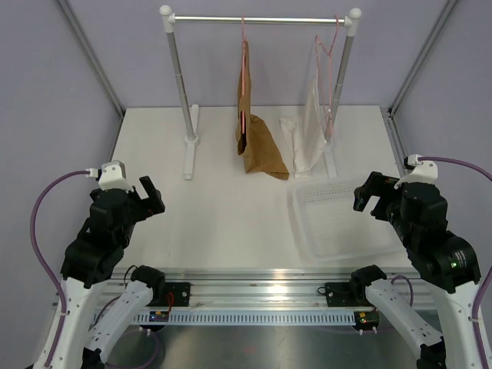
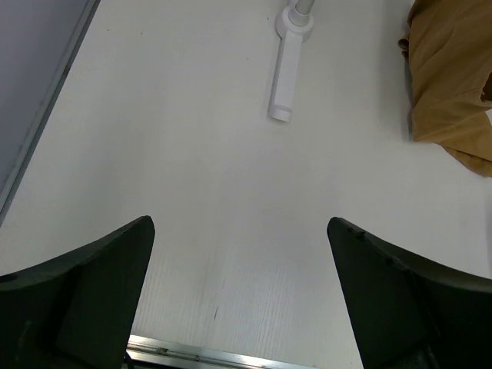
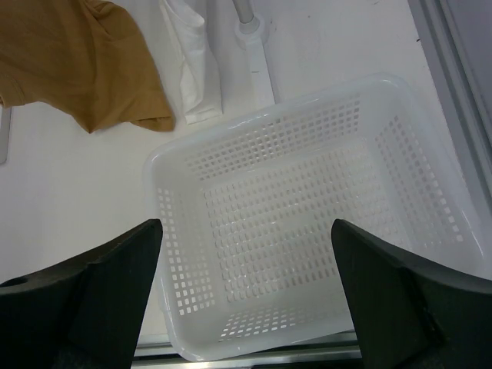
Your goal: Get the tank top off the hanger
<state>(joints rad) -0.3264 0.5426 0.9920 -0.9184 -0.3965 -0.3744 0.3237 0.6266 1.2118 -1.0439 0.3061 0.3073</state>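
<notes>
The soft camel-brown sleeveless tank top (image 1: 257, 146) hung at the far middle of the white desk (image 1: 215, 223). It was still threaded on the thin pink wire hanger (image 1: 243, 34), whose hook sat over the silver rail of the garment rack (image 1: 257, 19). Its long axis ran straight down from the rail. The hanger showed nearly edge-on in the overhead view, and the lower hem had slumped onto the desk in a fold that spread to the right.

Both arms sat at the near edge, well apart from the garment. The left claw (image 1: 151, 196) stood wide over bare desk, holding nothing; in its wrist view the brown cloth (image 2: 453, 77) lay ahead and off to the right. The right claw (image 1: 367, 196) was equally wide and empty, hovering over the perforated white plastic basket (image 1: 338, 223), and its wrist view showed the cloth (image 3: 84, 61) ahead and to the left. Neither arm looked clearly nearer.

A sheer white garment on a second pink hanger (image 1: 311, 127) hung just right of the tank top, so it lay on the right arm's side. By my judgement the left arm therefore had the cleaner line of reach forward and inward.
</notes>
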